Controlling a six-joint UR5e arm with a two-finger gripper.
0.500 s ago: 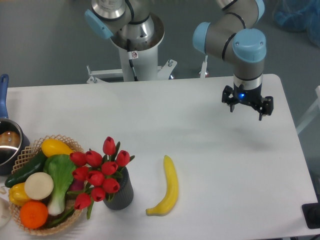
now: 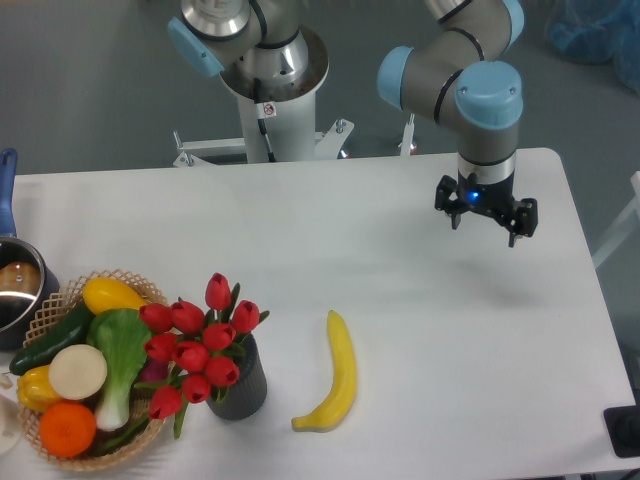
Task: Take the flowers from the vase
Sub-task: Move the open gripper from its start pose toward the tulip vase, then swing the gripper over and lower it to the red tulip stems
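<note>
A bunch of red tulip flowers (image 2: 195,345) with green stems stands in a short dark grey ribbed vase (image 2: 240,385) near the front left of the white table. My gripper (image 2: 484,220) hangs over the far right part of the table, well away from the flowers. Its fingers point down and stand apart, with nothing between them.
A yellow banana (image 2: 337,375) lies just right of the vase. A wicker basket (image 2: 52,310) of vegetables and fruit touches the flowers on the left. A blue-handled pot (image 2: 14,285) sits at the left edge. The robot base (image 2: 270,90) stands behind the table.
The gripper has shifted slightly left. Nothing else has moved.
</note>
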